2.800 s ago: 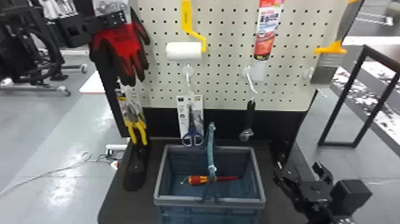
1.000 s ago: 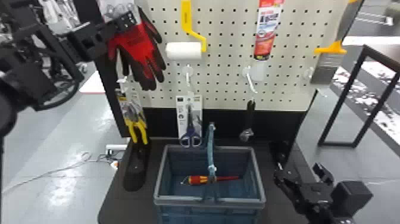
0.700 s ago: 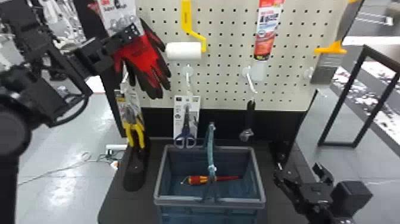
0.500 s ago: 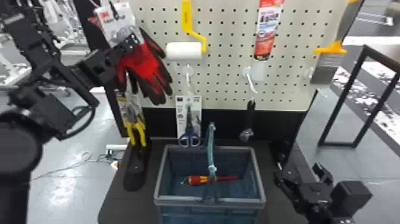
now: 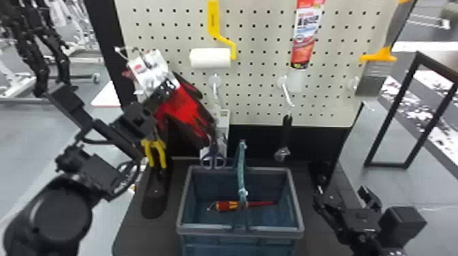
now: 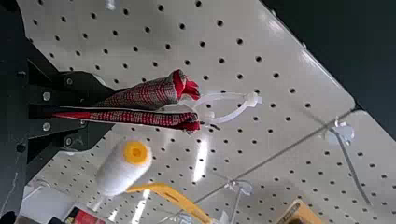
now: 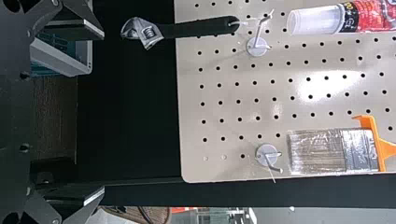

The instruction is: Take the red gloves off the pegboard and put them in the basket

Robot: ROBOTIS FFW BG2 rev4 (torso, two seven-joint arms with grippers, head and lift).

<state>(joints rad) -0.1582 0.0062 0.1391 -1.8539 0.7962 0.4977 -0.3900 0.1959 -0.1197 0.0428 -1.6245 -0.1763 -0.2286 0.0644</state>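
Note:
My left gripper (image 5: 167, 89) is shut on the red gloves (image 5: 185, 109), which hang tilted with black fingertips down, left of the paint roller and above the basket's back left. A white card tops them. In the left wrist view, my left gripper (image 6: 95, 109) pinches the folded gloves (image 6: 161, 91); a white tie loop (image 6: 229, 95) sticks out beyond the cuffs, touching no hook there. The blue-grey basket (image 5: 240, 230) stands on the dark base with a red screwdriver inside. My right gripper (image 5: 344, 197) is parked right of the basket; its fingers stand wide apart in the right wrist view (image 7: 100, 114).
Scissors (image 5: 213, 160) hang behind the basket's back left rim, partly behind the gloves. Yellow-handled pliers (image 5: 155, 149) are at the left arm. An adjustable wrench (image 5: 286, 136) hangs behind the back right. The basket's handle (image 5: 241, 170) stands upright across its middle.
My left gripper has moved right with the gloves, which swung from the pegboard's left edge toward the roller and lower. The scissors and pliers shifted slightly. The right arm kept still.

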